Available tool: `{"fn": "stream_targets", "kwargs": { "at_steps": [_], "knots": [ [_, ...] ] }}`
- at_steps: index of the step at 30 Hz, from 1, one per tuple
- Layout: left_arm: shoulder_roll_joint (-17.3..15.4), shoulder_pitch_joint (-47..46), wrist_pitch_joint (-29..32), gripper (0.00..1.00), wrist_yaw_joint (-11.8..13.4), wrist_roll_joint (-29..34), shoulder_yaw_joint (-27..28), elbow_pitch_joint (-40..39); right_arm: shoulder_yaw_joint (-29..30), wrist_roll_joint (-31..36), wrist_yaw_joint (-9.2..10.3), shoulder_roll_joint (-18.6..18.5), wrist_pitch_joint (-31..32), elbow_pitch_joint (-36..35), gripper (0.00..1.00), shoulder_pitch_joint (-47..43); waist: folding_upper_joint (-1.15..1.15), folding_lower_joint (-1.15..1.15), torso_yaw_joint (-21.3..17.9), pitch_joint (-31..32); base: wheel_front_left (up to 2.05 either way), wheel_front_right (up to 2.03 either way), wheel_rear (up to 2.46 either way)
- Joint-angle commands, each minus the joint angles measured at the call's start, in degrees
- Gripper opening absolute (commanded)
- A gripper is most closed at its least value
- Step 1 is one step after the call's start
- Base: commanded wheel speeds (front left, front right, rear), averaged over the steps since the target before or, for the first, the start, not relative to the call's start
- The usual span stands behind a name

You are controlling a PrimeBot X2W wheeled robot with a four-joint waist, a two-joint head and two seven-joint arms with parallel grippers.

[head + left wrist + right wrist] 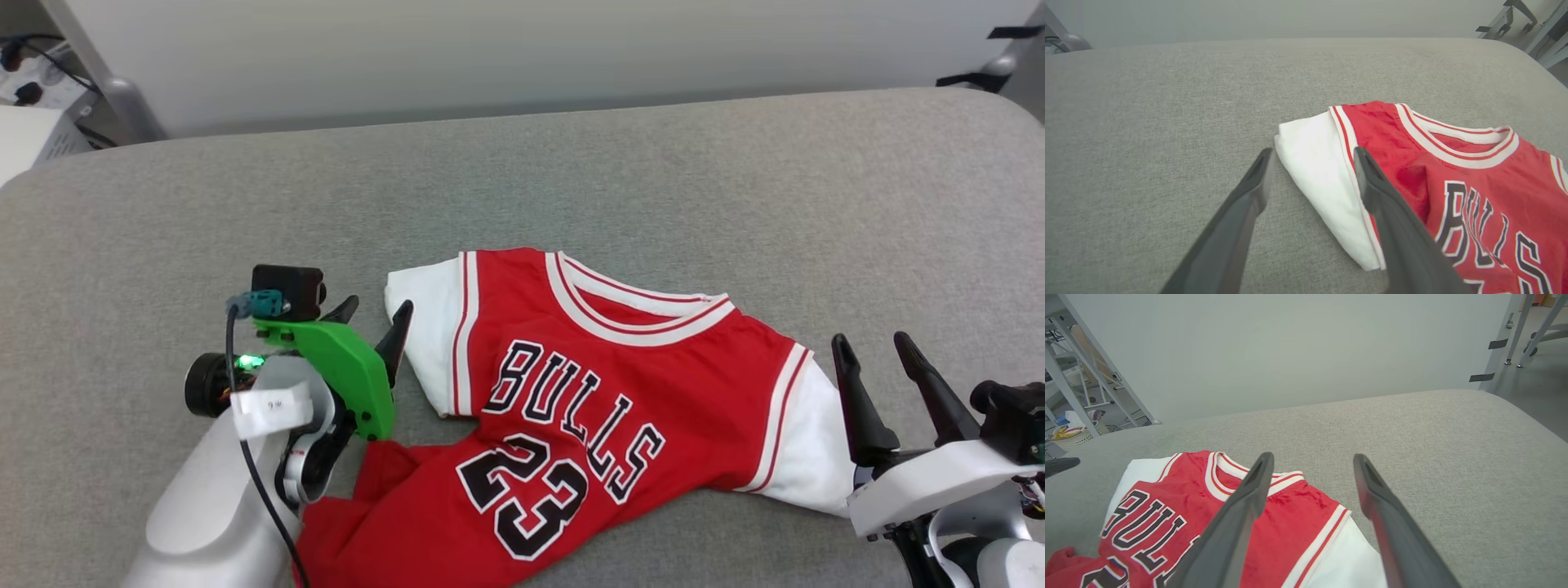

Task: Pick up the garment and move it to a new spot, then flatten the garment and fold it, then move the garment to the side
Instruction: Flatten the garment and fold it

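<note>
We see the left gripper spread wide, empty, beside the white left sleeve of the garment; contact unclear. The right gripper is spread, empty, by the right sleeve. Garment lies face up near centre of the gray woven cushion, red fabric, near hem rumpled.

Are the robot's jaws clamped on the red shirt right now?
No, the left gripper and right gripper both have their jaws spread open beside the garment, with no cloth pinched between them.
</note>
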State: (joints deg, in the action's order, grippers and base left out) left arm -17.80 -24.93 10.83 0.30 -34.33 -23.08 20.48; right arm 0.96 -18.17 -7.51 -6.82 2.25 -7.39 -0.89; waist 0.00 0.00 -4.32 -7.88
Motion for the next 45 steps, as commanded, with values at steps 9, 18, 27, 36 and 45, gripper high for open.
{"fn": "stream_targets", "kwargs": {
  "at_steps": [9, 18, 27, 36, 45],
  "knots": [
    [-1.0, -11.4, 10.1, 1.0, -3.6, -0.2, -2.8, 14.2, -2.0, -1.4, 0.02, -0.4, -1.1, 0.9, 1.0, 2.7, 0.0, 0.0, -5.7, -6.3, 0.0, 0.0, 0.0],
    [-0.1, -16.3, 23.2, 0.0, -7.1, -1.3, -9.0, 24.5, -2.3, -2.9, 0.02, -0.3, -2.0, 3.0, 1.0, 3.6, 0.0, 0.0, -6.6, -8.7, 0.0, 0.0, 0.0],
    [-0.3, -15.4, 20.7, 0.0, -7.7, -2.7, -11.5, 25.7, -1.6, -3.5, 0.02, 0.4, -0.8, 4.1, 1.0, 3.5, 0.0, 0.0, -5.7, -7.8, 0.0, 0.0, 0.0],
    [-3.9, -10.6, 7.9, 0.0, -3.3, -2.8, -7.4, 20.9, 3.3, -7.4, 0.02, -2.3, 5.7, 8.7, 1.0, 2.8, 0.0, 0.0, -2.9, -4.4, 0.0, 0.0, 0.0],
    [-8.0, -1.3, 5.4, 0.0, 1.6, -3.3, -5.6, 6.2, 5.7, -11.3, 0.02, -7.0, 19.4, 12.8, 1.0, 4.0, 0.0, 0.0, 1.1, -2.4, 0.0, 0.0, 0.0]
  ]
}}
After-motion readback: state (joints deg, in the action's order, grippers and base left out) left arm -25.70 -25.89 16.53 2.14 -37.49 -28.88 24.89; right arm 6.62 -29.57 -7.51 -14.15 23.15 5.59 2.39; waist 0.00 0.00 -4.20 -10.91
